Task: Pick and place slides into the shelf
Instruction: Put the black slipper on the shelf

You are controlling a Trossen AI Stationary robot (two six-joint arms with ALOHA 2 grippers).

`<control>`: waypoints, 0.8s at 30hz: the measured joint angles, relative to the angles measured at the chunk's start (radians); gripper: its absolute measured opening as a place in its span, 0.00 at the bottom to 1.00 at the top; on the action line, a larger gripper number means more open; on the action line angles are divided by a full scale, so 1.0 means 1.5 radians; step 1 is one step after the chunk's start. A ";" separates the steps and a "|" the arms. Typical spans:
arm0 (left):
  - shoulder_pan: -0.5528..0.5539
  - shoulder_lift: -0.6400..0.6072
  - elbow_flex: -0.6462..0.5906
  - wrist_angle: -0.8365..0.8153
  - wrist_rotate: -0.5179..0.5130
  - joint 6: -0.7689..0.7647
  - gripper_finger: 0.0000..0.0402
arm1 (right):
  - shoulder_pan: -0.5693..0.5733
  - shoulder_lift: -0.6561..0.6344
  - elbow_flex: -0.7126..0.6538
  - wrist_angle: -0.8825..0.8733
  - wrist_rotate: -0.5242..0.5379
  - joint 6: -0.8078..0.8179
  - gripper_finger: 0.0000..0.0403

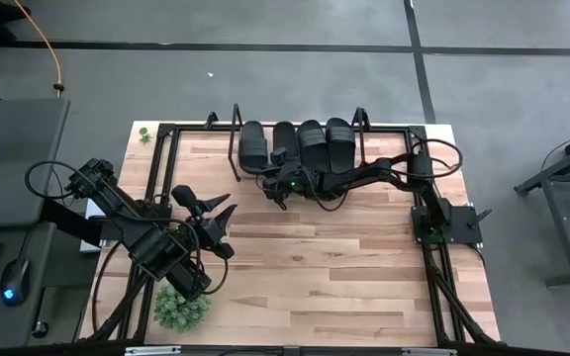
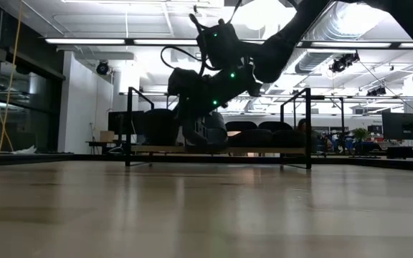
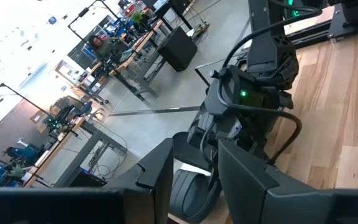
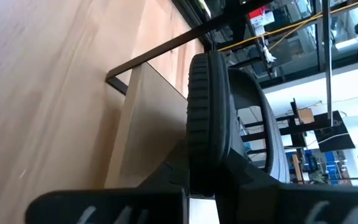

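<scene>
Four black slides lie side by side on the shelf (image 1: 234, 129) at the table's far edge: the leftmost (image 1: 252, 145), the second (image 1: 285, 133), the third (image 1: 312, 138) and the fourth (image 1: 339, 136). The low view shows the shelf's light board (image 2: 264, 150) between black wire end frames. My right gripper (image 1: 278, 176) reaches in from the right, at the near end of the second slide, and is shut on it. My left gripper (image 1: 228, 225) hovers open over the table's left half, well short of the shelf; its wrist view (image 3: 194, 180) looks toward the right arm. My right gripper (image 4: 204, 199) pinches the second slide's near end (image 4: 207, 168) between its two fingers. One finger (image 4: 117, 205) is on the sole's underside and the other (image 4: 278, 199) on its upper side. It comes level from the table's right side, across the slides. The sole lies just over the shelf board (image 4: 148, 143); whether it rests on it, I cannot tell.
A green artificial plant (image 1: 181, 307) sits near the table's near-left corner and a small one (image 1: 143, 133) at the far-left corner. Black frame rails (image 1: 433, 287) run along the table's sides. Bare wood (image 1: 325, 257) lies between both arms and the near edge.
</scene>
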 joint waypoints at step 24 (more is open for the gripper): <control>0.000 0.000 0.000 0.000 0.000 0.003 0.28 | 0.001 0.004 0.019 -0.012 0.037 -0.013 0.15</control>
